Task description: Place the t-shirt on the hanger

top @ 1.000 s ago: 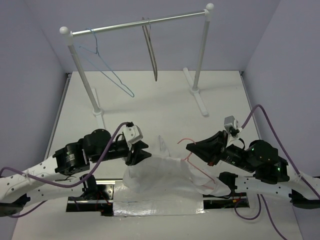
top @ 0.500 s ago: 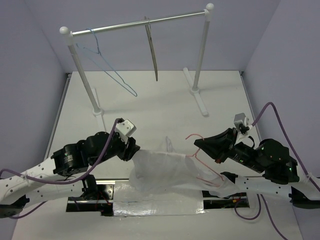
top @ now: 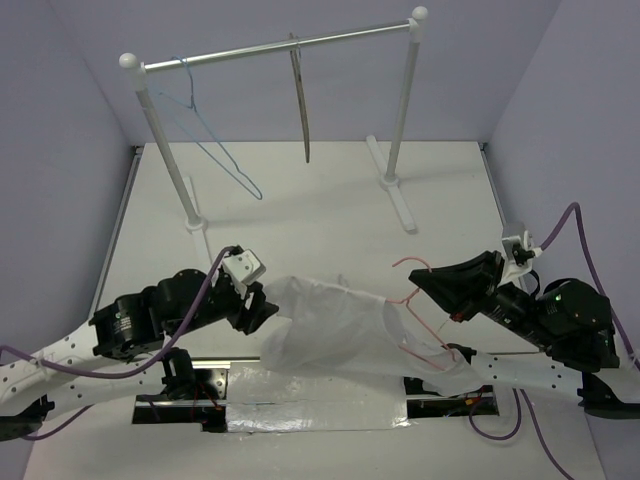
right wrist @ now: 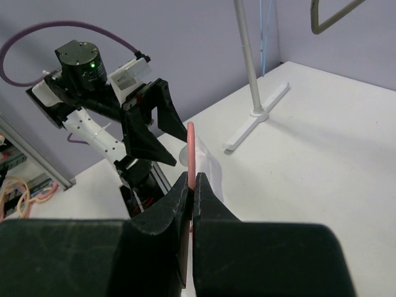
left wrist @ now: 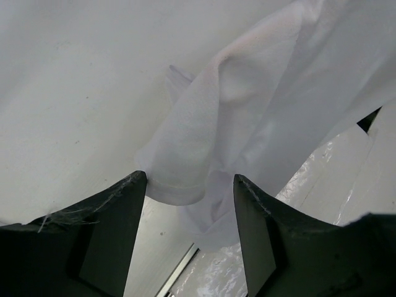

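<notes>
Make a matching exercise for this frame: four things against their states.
Things:
1. t-shirt
2. pink hanger
3. blue hanger
4. left gripper

States:
A. hangs on the rail
B. open
C. clamped in the right gripper
D. white and crumpled

Pairs: 1-D, 2-C, 3-A, 4-B

Right gripper (right wrist: 190, 184) at 6 o'clock, jaws pinched on hanger (right wrist: 190, 143); pink wire stands upright from fingertips. White shirt (right wrist: 208, 168) scrap just behind wire. Left gripper (right wrist: 177, 150) at 10 o'clock, jaws spread, tips near wire. Purple cable (right wrist: 37, 32) loops above it. Rack pole (right wrist: 246, 49) at 1 o'clock, foot on table (right wrist: 322, 154). Blue hanger (right wrist: 265, 31) beside pole; grey hanger (right wrist: 334, 13) at 2 o'clock.
</notes>
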You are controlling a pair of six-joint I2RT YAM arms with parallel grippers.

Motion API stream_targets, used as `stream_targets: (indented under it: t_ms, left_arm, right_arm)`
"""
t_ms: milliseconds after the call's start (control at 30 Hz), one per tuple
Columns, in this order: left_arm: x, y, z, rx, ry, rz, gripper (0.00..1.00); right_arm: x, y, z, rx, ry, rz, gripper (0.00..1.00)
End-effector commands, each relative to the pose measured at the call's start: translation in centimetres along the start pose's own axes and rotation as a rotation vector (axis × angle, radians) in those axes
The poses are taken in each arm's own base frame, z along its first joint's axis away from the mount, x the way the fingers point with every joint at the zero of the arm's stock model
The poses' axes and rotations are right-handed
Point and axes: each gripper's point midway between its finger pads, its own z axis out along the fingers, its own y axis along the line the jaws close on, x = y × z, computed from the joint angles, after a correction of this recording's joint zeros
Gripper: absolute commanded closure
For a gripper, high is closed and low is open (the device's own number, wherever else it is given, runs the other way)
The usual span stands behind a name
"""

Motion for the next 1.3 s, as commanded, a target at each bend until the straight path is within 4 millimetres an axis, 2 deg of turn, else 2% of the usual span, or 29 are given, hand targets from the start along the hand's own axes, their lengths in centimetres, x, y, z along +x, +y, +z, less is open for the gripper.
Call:
stream_targets:
  t_ms: [0,267,300,333,367,400,433,533,567,700,833,933,1000,1033,1100,1133,1167,1267]
  left_arm:
    - [-0.8,-0.4,0.5,0.023,-0.013,0.04,0.29]
    - [0.1,0.5,2.9,-0.061,0.065,0.053,0.29]
    - [0.2,0.6,3.3,-0.068,0.077,0.055,0.34]
    - [0.1,0.7,3.4,-0.081,0.079,0.055,0.45]
    - [0.0,0.9,3.5,-0.095,0.079,0.052,0.8]
    - [0.1,1.3,3.6,-0.123,0.095,0.05,0.93]
    - [-0.5,2.4,3.4,-0.188,0.081,0.045,0.99]
    - [-1.0,4.1,2.5,-0.296,0.076,0.02,1.0]
    - [-1.2,5.3,2.1,-0.37,0.065,0.01,1.0]
    - [0.6,8.8,1.4,-0.534,0.152,-0.03,1.0]
    - [1.8,10.1,1.2,-0.592,0.181,-0.049,1.0]
    - [1.8,10.9,0.8,-0.625,0.178,-0.061,1.0]
    - [1.6,11.0,0.7,-0.631,0.17,-0.068,1.0]
    - [1.4,11.0,0.5,-0.632,0.162,-0.074,1.0]
    - [0.7,11.2,-0.1,-0.647,0.143,-0.081,1.0]
    - [0.3,11.3,-0.5,-0.656,0.131,-0.088,1.0]
    - [0.0,11.4,-0.9,-0.664,0.122,-0.092,1.0]
    - [-1.2,12.0,-2.4,-0.7,0.081,-0.106,1.0]
  right_arm:
    - [-2.3,0.2,-1.0,-0.011,-0.063,0.016,1.0]
    - [-2.2,0.5,-1.2,-0.034,-0.074,0.026,1.0]
    - [-2.2,0.5,-1.2,-0.036,-0.078,0.027,1.0]
    - [-2.2,0.5,-1.2,-0.035,-0.078,0.027,1.0]
    - [-2.2,0.5,-1.1,-0.036,-0.078,0.029,1.0]
    - [-2.1,0.4,-1.1,-0.031,-0.075,0.026,1.0]
    - [-2.1,0.4,-1.1,-0.03,-0.077,0.025,1.0]
    - [-2.2,-0.2,-1.2,0.005,-0.077,0.016,1.0]
    - [-2.5,-0.5,-1.4,0.018,-0.085,0.015,1.0]
    - [-3.8,-0.7,-2.3,0.026,-0.108,0.019,1.0]
    - [-4.9,-1.0,-2.8,0.046,-0.121,0.017,1.0]
    - [-5.8,-1.0,-2.9,0.06,-0.124,0.01,1.0]
    - [-5.9,-0.9,-2.3,0.067,-0.112,-0.004,1.0]
    - [-6.6,-0.8,-2.3,0.067,-0.122,-0.014,1.0]
    - [-6.9,-0.3,-1.0,0.068,-0.103,-0.041,1.0]
    - [-8.1,0.2,-0.9,0.057,-0.119,-0.048,1.0]
    - [-7.8,0.5,0.6,0.062,-0.084,-0.087,1.0]
    - [-8.9,1.5,2.7,0.066,-0.047,-0.129,1.0]
